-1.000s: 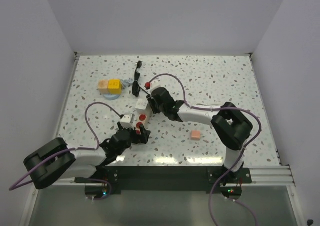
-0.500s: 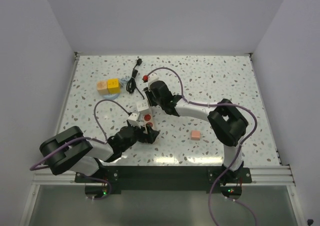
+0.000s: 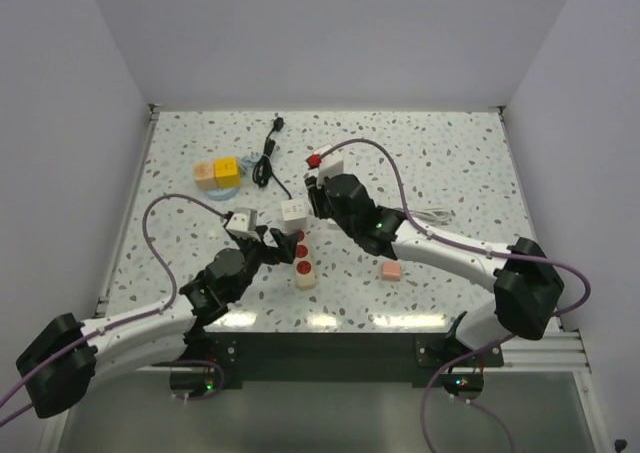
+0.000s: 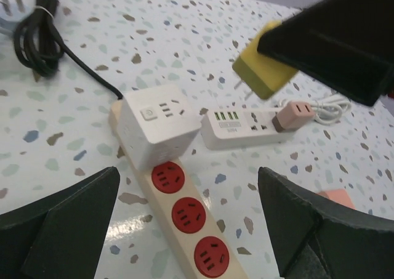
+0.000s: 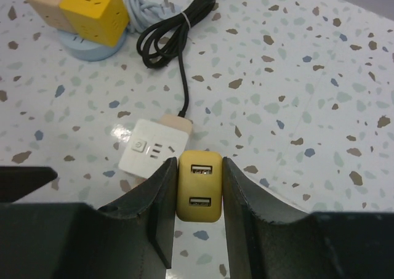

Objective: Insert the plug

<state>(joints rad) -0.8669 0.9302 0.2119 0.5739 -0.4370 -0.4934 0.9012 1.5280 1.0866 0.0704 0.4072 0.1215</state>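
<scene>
Right wrist view: the right pincer (image 5: 199, 168) is closed on a yellow charger plug (image 5: 198, 196), one finger on each side face, with the two USB ports facing the camera. Left wrist view: the plug hangs clear of the worktop (image 4: 184, 20), tilted, its metal prongs pointing down and to the left, not seated in any socket. Below it lies a beige power strip (image 4: 184, 220) with three red sockets uncovered; a white cube adapter (image 4: 161, 126) sits at the strip's far end. The left pincer (image 4: 184, 230) is spread to full width, holds nothing, and hovers over the strip's near end with one finger on each side. A white power strip (image 4: 237, 126) carrying a pink adapter (image 4: 294, 114) lies just beyond. A coiled black cable (image 5: 163, 36) lies farther back.
</scene>
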